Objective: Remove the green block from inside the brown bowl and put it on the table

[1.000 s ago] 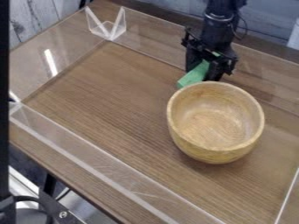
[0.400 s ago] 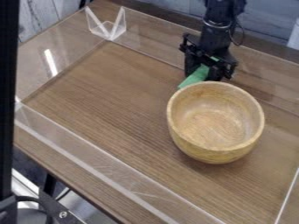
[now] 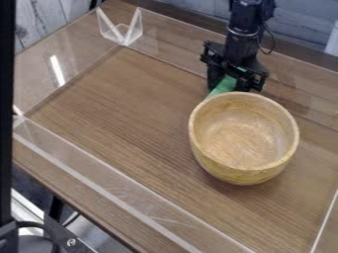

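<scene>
Worktop (image 3: 113, 124): large brown wood-grain surface, edged by clear acrylic walls.
Brown bowl (image 3: 243, 138): on the worktop, round, light wood with a thick rim, its inside facing up.
Robot arm (image 3: 247, 20): black, reaching in from the far side, just beyond the bowl.
Pincer (image 3: 232, 79): black, closed on the green block, near the bowl's far rim.
Green block (image 3: 224, 86): between the pincer's fingers, outside the bowl beside its far rim; partly hidden by the pincer.
Block's long axis: slanting, lower end toward the picture's lower left; exact tilt unclear.
</scene>
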Robot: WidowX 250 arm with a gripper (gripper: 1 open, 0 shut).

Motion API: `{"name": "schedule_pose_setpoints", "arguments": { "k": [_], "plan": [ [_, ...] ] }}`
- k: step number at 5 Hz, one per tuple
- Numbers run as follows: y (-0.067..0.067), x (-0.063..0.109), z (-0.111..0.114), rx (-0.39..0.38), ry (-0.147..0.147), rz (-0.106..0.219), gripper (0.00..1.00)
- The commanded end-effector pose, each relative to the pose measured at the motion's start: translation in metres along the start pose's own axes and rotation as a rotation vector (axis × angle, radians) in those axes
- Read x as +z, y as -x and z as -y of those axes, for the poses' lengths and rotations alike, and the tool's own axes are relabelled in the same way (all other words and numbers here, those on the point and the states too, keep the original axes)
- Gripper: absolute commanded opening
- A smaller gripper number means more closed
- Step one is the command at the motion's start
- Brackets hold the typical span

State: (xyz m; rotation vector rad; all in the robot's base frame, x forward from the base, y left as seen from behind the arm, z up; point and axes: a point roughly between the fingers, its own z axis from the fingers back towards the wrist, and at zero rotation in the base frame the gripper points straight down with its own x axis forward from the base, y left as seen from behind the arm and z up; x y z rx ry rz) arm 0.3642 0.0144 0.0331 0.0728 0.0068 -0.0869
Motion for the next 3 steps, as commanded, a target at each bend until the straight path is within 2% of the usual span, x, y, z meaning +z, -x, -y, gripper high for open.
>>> {"name": "schedule_pose_setpoints", "arguments": {
  "k": [1, 2, 3],
  "plan": [
    [-0.008, 0.029, -0.017, 0.004, -0.029, 0.108, 0.00],
    [-0.006, 0.029, -0.026, -0.011, -0.043, 0.128, 0.00],
    [-0.001, 0.036, -0.029, -0.003, -0.032, 0.127, 0.00]
  ]
}}
